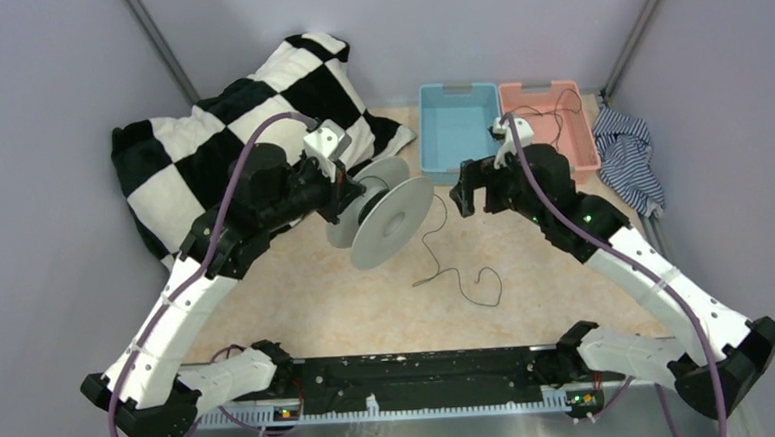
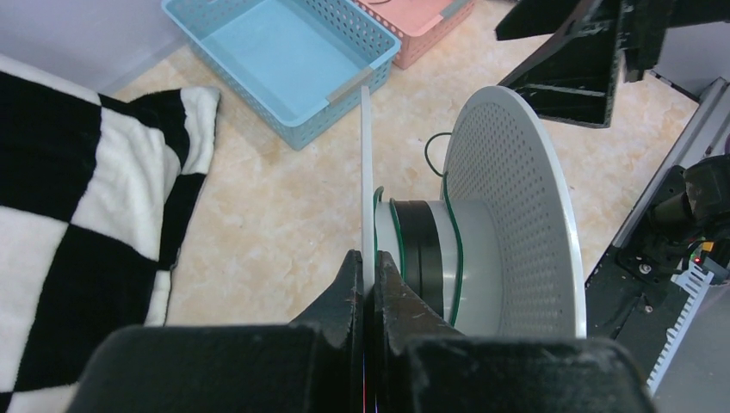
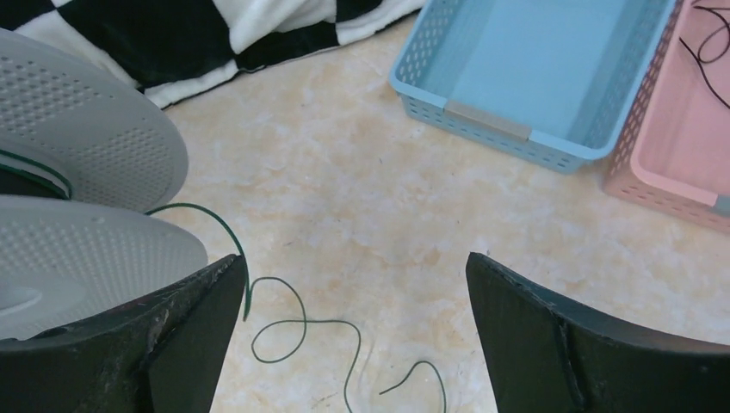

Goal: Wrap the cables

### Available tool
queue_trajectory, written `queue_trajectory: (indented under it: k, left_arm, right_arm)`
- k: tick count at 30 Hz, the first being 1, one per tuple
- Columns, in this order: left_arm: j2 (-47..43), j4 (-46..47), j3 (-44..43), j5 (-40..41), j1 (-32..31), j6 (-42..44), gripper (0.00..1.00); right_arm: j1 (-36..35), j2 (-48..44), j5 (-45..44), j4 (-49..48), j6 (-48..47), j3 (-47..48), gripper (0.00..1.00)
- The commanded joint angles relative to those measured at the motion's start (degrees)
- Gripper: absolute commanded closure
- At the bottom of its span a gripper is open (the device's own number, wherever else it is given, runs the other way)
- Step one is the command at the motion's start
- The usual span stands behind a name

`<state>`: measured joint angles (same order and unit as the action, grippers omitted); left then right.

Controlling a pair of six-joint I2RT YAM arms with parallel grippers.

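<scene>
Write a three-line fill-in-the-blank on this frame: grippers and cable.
1. The ____ gripper is clamped on one flange of the spool.
2. The right gripper is ____, holding nothing.
3. One cable trails from the spool onto the table; more cable lies in the ____ basket.
Missing words: left; open; pink.

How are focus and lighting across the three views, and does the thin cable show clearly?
Top external: even light, sharp, cable thin but traceable. Left wrist: claw dark and blurred at the bottom, spool sharp. Right wrist: fingers soft and dark, tabletop and cable crisp.
</scene>
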<state>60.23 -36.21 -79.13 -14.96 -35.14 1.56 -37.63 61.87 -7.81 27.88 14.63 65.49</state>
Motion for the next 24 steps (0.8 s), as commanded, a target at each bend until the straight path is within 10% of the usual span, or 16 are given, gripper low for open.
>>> queue_trajectory:
  k: [1, 17, 24]
  left_arm:
    - [0.17, 2.26, -3.65, 1.28, 0.84, -3.25, 1.0]
    - [0.89, 6.73, -5.37, 9.81, 3.94, -10.61, 1.0]
    - [-0.72, 8.54, -3.31, 12.43, 3.94, -12.46, 1.0]
  right_arm:
    - [2.29, -5.66, 1.75, -0.72, 1.87, -4.66, 0.01]
    - [2.33, -16.1, 15.1, -21.55, 1.71, -31.86, 0.01]
    - [-9.27, -8.07, 4.42, -26.5, 8.51, -35.04, 0.01]
